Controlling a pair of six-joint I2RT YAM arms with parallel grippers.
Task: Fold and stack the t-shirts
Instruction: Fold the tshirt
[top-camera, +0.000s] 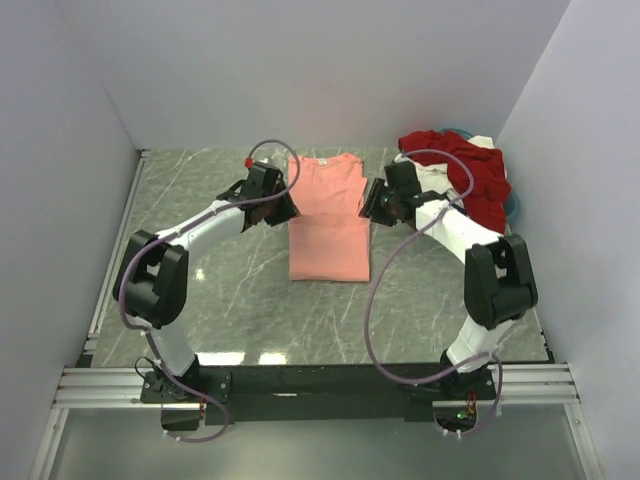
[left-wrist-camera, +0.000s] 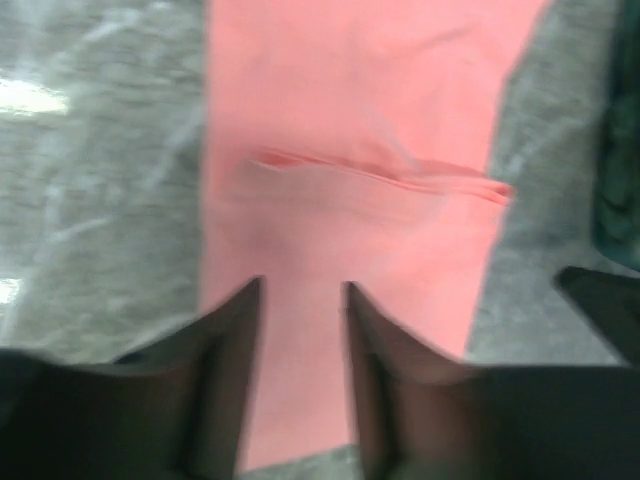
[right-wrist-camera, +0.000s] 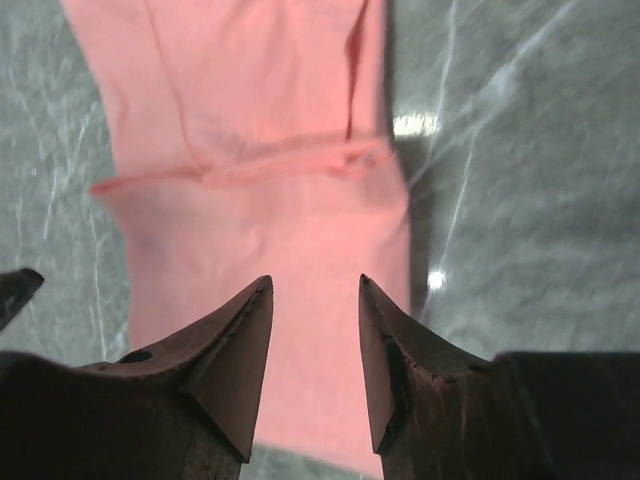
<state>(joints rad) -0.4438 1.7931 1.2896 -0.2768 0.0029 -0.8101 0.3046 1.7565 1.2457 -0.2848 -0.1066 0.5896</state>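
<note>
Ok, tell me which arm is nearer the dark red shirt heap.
Right. The right arm reaches just beside the dark red shirt heap; the left arm is beyond the salmon-pink shirt.

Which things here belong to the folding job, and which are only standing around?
Job:
- salmon-pink t-shirt, partly folded, in the middle
- dark red t-shirt and white t-shirt, heaped in a teal-blue basket at the far right

Not the job:
- marbled table
- purple cables
- white walls

three t-shirts (top-camera: 328, 215), two arms (top-camera: 200, 232), two tools (left-wrist-camera: 303, 290)
</note>
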